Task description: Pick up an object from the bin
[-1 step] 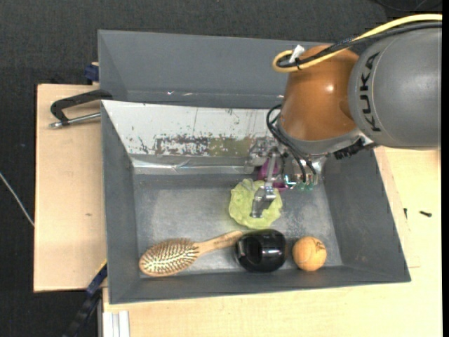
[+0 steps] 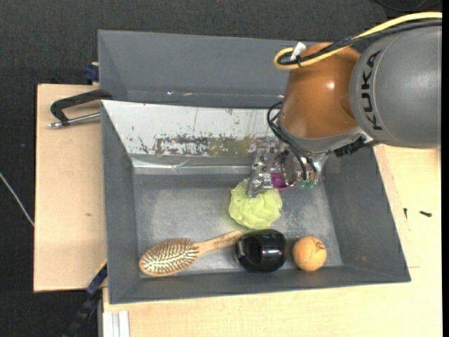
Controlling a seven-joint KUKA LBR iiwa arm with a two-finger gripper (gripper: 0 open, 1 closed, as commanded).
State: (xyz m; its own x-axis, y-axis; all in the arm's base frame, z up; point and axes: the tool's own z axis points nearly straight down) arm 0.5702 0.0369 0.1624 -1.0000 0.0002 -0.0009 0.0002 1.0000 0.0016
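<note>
**A:** Where is the end effector (image 2: 263,181)?

**B:** Low in the bin (image 2: 210,69), toward the back wall and a little right of the middle. It hangs under the orange cover (image 2: 319,93) of the arm (image 2: 407,83), which comes in from the right.

**A:** And what lies by it?

**B:** A yellow-green lump (image 2: 256,208), soft and crumpled like a scrunched cloth or sponge. It sits on the bin floor, just right of centre. The end effector's metal tip stands at the lump's far, upper edge. The two overlap there, so they look to be touching.

**A:** Is the end effector open or closed? Has it got hold of the lump?

**B:** I cannot tell either way. The tip is a small cluster of metal and wires with a bit of purple beside it, and how wide it stands cannot be read. The lump lies on the floor.

**A:** Anything else in there?

**B:** Three things in a row along the near wall.
- A wooden hairbrush (image 2: 172,255) is on the left, with its bristled head at the left and its handle pointing right.
- A glossy black thing (image 2: 261,251), rounded, is just below the lump, at the end of the brush handle.
- An orange ball (image 2: 309,253) is just beside the black thing, on its right.

The lump lies between this row and the end effector.
</note>
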